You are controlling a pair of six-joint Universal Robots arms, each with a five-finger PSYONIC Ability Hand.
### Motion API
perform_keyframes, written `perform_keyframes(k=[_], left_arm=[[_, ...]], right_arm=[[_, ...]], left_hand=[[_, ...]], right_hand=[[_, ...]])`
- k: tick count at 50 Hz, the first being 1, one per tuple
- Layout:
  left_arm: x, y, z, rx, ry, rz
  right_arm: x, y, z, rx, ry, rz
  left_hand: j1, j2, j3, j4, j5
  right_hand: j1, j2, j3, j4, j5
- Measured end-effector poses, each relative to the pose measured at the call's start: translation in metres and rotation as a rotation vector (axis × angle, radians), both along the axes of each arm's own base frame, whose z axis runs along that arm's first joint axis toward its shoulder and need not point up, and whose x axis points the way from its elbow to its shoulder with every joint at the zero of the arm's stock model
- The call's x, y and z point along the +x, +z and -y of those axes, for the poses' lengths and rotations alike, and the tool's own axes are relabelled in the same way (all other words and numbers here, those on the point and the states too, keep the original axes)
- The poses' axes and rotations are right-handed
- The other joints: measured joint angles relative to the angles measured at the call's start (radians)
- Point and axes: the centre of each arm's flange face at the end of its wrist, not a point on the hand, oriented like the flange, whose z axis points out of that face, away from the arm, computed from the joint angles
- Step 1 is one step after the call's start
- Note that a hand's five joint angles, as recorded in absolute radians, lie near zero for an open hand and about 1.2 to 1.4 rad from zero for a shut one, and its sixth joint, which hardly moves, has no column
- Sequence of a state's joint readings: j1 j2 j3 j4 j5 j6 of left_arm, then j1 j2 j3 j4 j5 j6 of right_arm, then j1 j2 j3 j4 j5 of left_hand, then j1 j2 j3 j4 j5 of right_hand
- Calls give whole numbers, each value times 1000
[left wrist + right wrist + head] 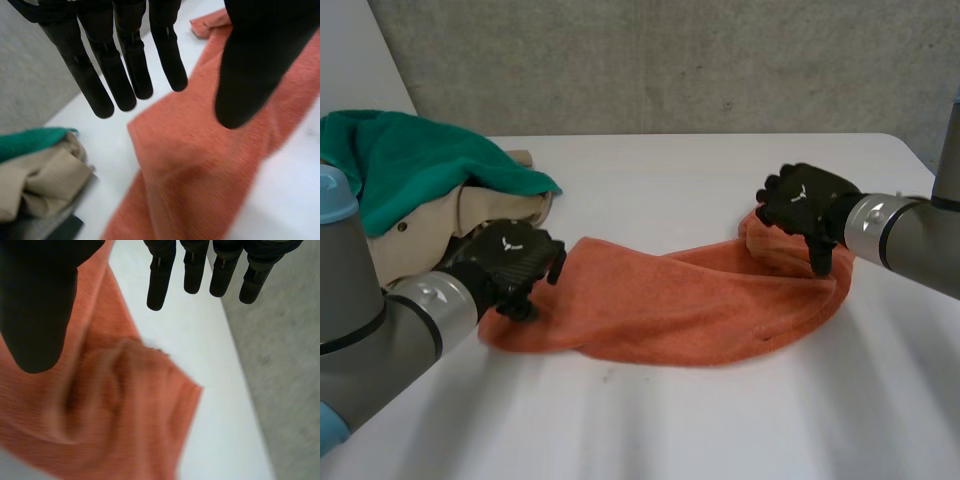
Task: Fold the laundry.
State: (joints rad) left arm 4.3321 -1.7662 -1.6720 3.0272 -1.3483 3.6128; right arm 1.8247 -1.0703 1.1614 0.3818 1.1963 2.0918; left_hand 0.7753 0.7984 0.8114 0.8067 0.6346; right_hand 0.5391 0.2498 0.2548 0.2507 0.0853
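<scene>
Your left hand (510, 262) has its fingers straight and released, the long orange terry towel (690, 300) lying under its thumb on the white table (720, 430). Your right hand (807, 205) is likewise released, the towel's bunched end below its thumb. A green-and-beige clothes heap (410, 170) sits near the left fingertips.
</scene>
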Motion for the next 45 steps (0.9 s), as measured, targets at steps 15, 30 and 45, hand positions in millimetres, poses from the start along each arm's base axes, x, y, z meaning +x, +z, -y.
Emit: perform_keyframes(k=[15,30,45], left_arm=[[15,9,-17,60,57,-79],[16,14,-12,8,83,-120],[-6,33,24,-102,68,-227]], right_arm=[[8,-46,47,-162,338,-190],[6,-88,63,-119,352,-226],[-14,27,25,-122,209,-27]], left_hand=[[-189,-225,-233,-236,-248],[-208,-246,-252,-260,-270],[-351,-379,-391,-397,-405]], right_hand=[[0,-47,-52,-46,-42],[486,650,627,627,622],[601,922,926,940,883]])
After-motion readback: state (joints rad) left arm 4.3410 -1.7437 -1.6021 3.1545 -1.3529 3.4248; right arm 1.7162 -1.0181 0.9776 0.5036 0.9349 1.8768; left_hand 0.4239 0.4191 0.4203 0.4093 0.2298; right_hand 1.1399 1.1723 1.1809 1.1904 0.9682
